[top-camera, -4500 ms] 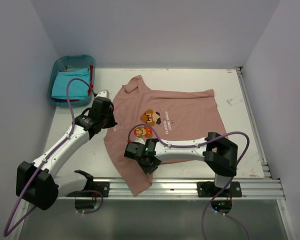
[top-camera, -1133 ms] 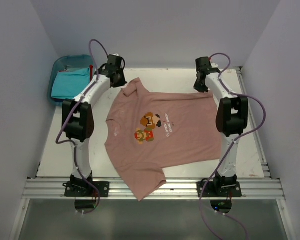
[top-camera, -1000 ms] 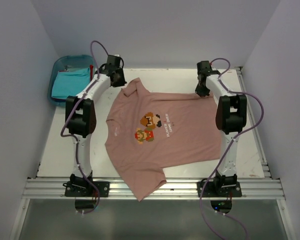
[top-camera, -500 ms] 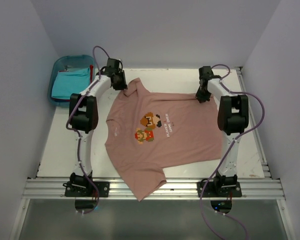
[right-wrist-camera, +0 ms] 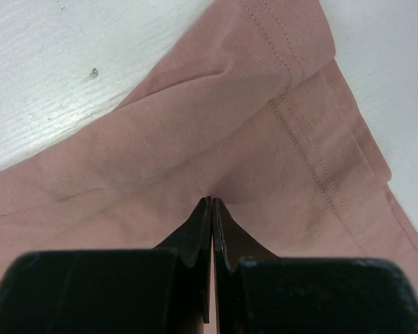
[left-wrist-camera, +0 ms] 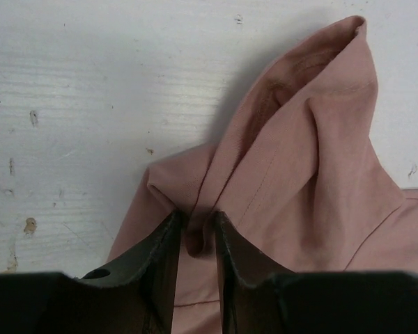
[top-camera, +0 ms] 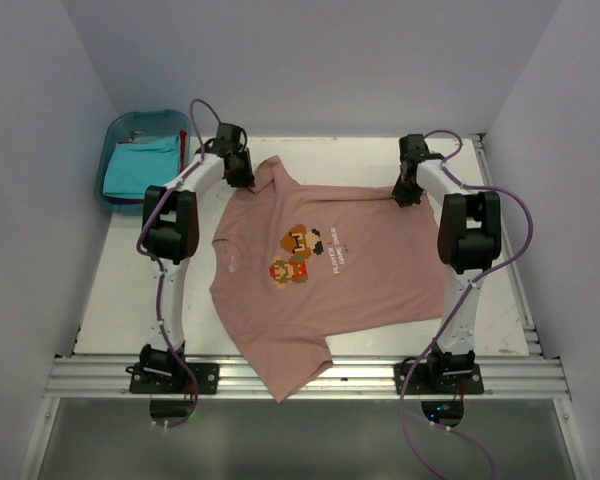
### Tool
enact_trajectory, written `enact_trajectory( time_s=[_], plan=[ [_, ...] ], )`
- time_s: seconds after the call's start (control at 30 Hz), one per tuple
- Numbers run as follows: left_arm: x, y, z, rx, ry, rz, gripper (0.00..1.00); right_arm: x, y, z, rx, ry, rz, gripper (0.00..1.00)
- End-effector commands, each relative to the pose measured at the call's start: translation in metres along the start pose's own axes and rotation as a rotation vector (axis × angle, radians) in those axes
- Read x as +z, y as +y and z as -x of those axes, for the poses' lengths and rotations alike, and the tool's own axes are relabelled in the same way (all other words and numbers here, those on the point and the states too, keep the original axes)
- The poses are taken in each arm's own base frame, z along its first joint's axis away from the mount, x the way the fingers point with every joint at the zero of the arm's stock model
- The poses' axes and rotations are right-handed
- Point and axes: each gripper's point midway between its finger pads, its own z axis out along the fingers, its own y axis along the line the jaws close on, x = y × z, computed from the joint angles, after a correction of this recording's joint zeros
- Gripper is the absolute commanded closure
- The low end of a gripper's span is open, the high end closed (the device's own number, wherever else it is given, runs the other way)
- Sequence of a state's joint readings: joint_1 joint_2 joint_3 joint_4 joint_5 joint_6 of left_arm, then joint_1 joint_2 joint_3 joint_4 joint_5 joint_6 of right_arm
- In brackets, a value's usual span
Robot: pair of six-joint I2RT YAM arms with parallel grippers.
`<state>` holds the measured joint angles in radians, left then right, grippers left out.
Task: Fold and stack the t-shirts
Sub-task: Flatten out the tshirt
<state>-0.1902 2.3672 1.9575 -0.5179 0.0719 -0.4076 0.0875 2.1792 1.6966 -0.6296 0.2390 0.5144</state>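
Note:
The dusty pink t-shirt (top-camera: 330,270) lies spread face up on the white table, its pixel-character print (top-camera: 295,250) near the middle and one sleeve hanging over the near edge. My left gripper (top-camera: 242,178) is at the far left sleeve, open, with a loose ridge of pink cloth (left-wrist-camera: 198,236) standing between its fingers (left-wrist-camera: 164,257). My right gripper (top-camera: 405,195) is at the far right corner, shut on a pinch of the pink t-shirt (right-wrist-camera: 195,139), and the cloth puckers at its tips (right-wrist-camera: 211,200). A turquoise t-shirt (top-camera: 135,165) lies folded in the bin, with a strip of red cloth (top-camera: 183,152) beside it.
A blue plastic bin (top-camera: 118,128) stands at the far left corner, just left of my left arm. Grey walls close in the table on three sides. A metal rail (top-camera: 380,375) runs along the near edge, and bare table (top-camera: 120,290) shows left of the shirt.
Both arms went from the shirt's left edge and near part to its far edge. In the last second the left gripper came down to the sleeve and began to close; the right stayed shut.

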Motion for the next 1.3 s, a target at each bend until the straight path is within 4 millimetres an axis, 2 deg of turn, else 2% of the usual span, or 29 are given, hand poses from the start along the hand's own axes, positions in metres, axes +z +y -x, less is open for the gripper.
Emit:
enact_trajectory(
  time_s=[0.0, 0.1, 0.13, 0.17, 0.3, 0.43, 0.5, 0.53, 0.63, 0.8, 0.9, 0.93, 0.97, 1.03, 1.13, 1.2, 1.27],
  plan=[
    [0.005, 0.003, 0.003, 0.005, -0.001, -0.008, 0.71, -0.022, 0.006, 0.019, 0.004, -0.062, 0.043, 1.0],
    [0.008, 0.002, 0.003, 0.007, -0.001, -0.014, 0.82, -0.022, 0.006, 0.019, 0.004, -0.062, 0.042, 1.0],
    [0.008, 0.001, 0.004, 0.007, -0.006, -0.023, 0.94, -0.022, 0.005, 0.019, 0.002, -0.063, 0.039, 1.0],
    [0.007, -0.002, 0.005, 0.006, -0.01, -0.034, 1.0, -0.021, 0.004, 0.018, 0.0, -0.063, 0.034, 1.0],
    [-0.003, -0.008, 0.024, 0.012, -0.073, -0.049, 1.0, -0.02, 0.001, 0.018, -0.011, -0.066, 0.019, 1.0],
    [-0.024, -0.012, 0.053, 0.039, -0.152, -0.034, 1.0, -0.018, 0.0, 0.018, -0.017, -0.069, 0.012, 1.0],
    [-0.039, -0.013, 0.077, 0.057, -0.218, -0.012, 1.0, -0.017, 0.001, 0.018, -0.019, -0.066, 0.013, 1.0],
    [-0.038, -0.011, 0.076, 0.063, -0.216, 0.003, 1.0, -0.017, 0.0, 0.018, -0.02, -0.068, 0.013, 1.0],
    [-0.048, -0.01, 0.099, 0.079, -0.268, 0.039, 1.0, -0.015, 0.0, 0.017, -0.023, -0.063, 0.01, 1.0],
    [-0.048, -0.002, 0.113, 0.079, -0.32, 0.08, 1.0, -0.011, 0.001, 0.016, -0.026, -0.057, 0.007, 1.0],
    [-0.039, 0.003, 0.117, 0.08, -0.337, 0.09, 0.91, -0.01, 0.003, 0.017, -0.028, -0.055, 0.012, 1.0],
    [-0.039, 0.003, 0.122, 0.083, -0.346, 0.091, 0.78, -0.01, 0.003, 0.017, -0.029, -0.055, 0.012, 1.0],
    [-0.03, 0.008, 0.116, 0.082, -0.326, 0.104, 0.72, -0.009, 0.002, 0.015, -0.037, -0.046, 0.007, 1.0],
    [-0.025, 0.012, 0.118, 0.082, -0.326, 0.11, 0.63, -0.008, 0.001, 0.016, -0.038, -0.05, 0.001, 1.0],
    [-0.018, 0.023, 0.114, 0.064, -0.321, 0.133, 0.63, -0.007, 0.001, 0.013, -0.038, -0.044, 0.001, 1.0],
    [-0.018, 0.025, 0.117, 0.052, -0.339, 0.12, 0.61, -0.005, 0.001, 0.012, -0.037, -0.039, 0.004, 1.0],
    [-0.017, 0.024, 0.112, 0.046, -0.324, 0.092, 0.6, -0.003, 0.001, 0.011, -0.038, -0.036, 0.0, 1.0]
  ],
)
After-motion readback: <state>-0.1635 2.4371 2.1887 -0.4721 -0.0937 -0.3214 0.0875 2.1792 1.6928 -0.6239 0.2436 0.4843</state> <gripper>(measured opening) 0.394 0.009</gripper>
